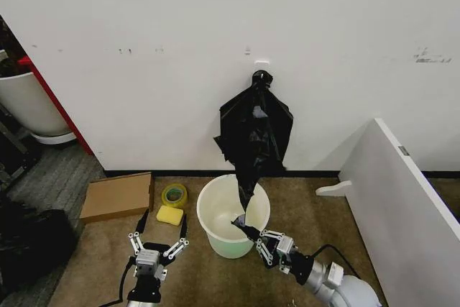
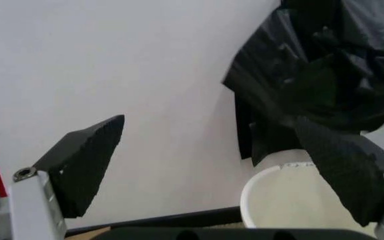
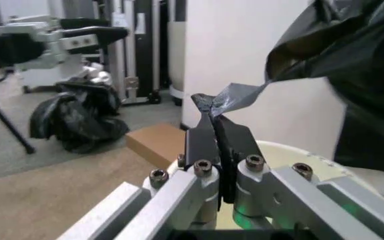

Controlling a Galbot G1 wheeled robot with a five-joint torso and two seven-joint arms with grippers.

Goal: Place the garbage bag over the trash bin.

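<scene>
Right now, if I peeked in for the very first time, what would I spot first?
A big crinkly black garbage bag hanging on the white wall. One thin corner stretches down to the right pincer, shut on it at the rim of the round white trash bin below. The left pincer waits open, left of the bin.

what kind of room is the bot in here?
Likely a lab or workshop corner, not a home: bare scuffed white wall, black equipment cases and a tripod leg behind, cardboard box and tape roll on brown carpet.
</scene>
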